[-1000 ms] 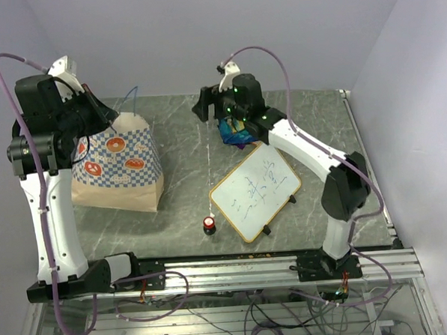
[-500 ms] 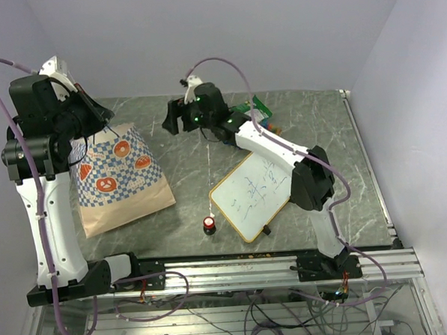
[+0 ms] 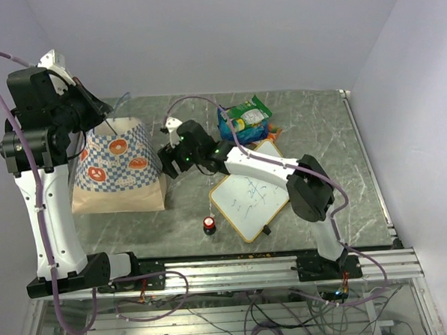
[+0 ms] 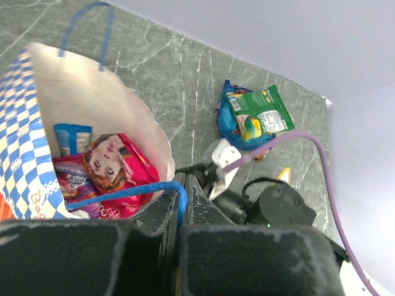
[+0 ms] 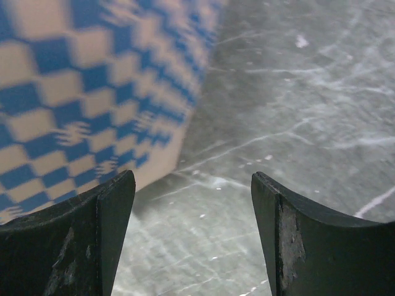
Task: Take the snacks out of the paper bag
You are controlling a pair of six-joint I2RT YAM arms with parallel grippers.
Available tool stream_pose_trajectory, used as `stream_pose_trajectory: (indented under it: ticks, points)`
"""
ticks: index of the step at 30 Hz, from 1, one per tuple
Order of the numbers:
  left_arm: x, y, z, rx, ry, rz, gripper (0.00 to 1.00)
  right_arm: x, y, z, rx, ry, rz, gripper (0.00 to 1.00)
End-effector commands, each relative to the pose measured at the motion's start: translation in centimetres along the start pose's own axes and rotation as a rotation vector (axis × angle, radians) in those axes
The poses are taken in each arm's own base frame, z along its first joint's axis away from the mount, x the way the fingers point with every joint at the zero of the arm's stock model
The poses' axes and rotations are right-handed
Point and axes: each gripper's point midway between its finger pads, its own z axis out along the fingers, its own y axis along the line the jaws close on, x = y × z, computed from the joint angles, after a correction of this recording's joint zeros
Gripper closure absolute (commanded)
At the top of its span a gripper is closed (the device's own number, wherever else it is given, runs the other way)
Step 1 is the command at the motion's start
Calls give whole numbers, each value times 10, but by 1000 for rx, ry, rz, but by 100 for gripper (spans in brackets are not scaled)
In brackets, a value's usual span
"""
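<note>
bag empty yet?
Not empty. Left wrist view shows a red-pink packet, a blue packet and a purple packet inside the bag.

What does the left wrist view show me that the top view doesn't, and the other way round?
Left wrist only: inside the bag, a red-pink packet, a blue packet and more underneath, plus the cord handle pinched in the left gripper. Top only: the whiteboard and the knob. Both: the bag, the green packet lying out on the table, and the right arm reaching toward the bag.
</note>
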Motion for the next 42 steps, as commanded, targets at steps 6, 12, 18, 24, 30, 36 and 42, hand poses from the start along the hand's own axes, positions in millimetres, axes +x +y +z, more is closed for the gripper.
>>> stream_pose_trajectory:
  ticks: [6,12,18,24,30,36,42]
  points:
    - [-36,-31,-4,118,-123,11,93,-63,139,-47,-286,-193,-133,24]
    - [-42,-16,-3,29,-127,55,93,-95,210,-115,-487,-337,-179,20]
    - [-15,14,-4,-82,-74,72,93,-116,96,-148,-170,-382,-57,16]
    - [14,11,-2,-23,-20,-1,93,-93,-2,-141,43,-294,-14,15]
    - [24,9,-2,-2,6,-27,93,-58,-63,-104,167,-83,-95,12]
    - [23,1,3,41,17,-47,93,-26,-88,-85,187,46,35,13]
    - [18,-1,10,50,15,-46,93,-9,-72,-75,87,77,249,32]
